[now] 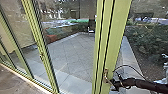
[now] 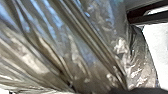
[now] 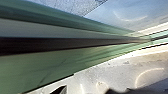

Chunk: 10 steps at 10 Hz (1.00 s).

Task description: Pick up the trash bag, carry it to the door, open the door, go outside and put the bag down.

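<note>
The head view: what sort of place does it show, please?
Probably the glazed entrance of a building, beside a paved yard: green door frames with a handle, paving behind the glass, and bushes at its edge.

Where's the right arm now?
Head view, lower right: the right arm comes in from the edge, its end beside the handle on the green frame.
</note>
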Tool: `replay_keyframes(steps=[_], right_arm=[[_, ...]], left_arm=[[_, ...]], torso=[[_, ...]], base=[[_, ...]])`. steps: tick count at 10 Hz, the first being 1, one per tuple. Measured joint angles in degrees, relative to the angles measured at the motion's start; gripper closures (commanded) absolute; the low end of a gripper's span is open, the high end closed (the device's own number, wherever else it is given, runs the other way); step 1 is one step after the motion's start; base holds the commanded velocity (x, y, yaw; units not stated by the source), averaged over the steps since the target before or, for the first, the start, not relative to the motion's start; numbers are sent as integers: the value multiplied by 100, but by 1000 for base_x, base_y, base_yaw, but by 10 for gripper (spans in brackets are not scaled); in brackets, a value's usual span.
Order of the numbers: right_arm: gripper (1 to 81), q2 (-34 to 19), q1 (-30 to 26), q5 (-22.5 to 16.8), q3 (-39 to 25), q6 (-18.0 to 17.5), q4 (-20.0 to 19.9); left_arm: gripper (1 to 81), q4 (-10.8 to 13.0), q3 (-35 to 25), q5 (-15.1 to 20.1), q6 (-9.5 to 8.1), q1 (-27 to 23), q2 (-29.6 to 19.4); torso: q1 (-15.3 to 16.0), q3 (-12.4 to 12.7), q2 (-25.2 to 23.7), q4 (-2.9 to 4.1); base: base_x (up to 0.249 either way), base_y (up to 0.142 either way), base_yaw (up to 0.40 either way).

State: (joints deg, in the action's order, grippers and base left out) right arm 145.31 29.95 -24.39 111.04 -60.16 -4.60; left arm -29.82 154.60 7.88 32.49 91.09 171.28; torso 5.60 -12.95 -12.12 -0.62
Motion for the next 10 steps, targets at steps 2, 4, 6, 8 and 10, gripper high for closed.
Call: replay_keyframes(steps=[2,4,6,8,10], right_arm=[[10,-39,56,-29,-66,66,17],[10,-91,94,-72,-132,140,17],[10,-145,105,-116,-151,189,16],[10,-228,105,-93,-193,184,16],[10,-315,98,-29,-234,95,39]], left_arm=[[811,0,0,-33,1,-16,0],[811,0,0,-20,1,-7,0],[811,0,0,-22,1,-7,0],[811,0,0,-17,1,-7,2],[811,0,0,-20,1,-5,11]], torso=[[-15,2,-6,0],[-26,5,-11,-2],[-35,7,-15,-2],[-37,7,-17,-2],[-37,7,-15,-2]], base=[[98,0,0],[98,0,0],[98,0,0],[95,0,0],[90,0,0]])
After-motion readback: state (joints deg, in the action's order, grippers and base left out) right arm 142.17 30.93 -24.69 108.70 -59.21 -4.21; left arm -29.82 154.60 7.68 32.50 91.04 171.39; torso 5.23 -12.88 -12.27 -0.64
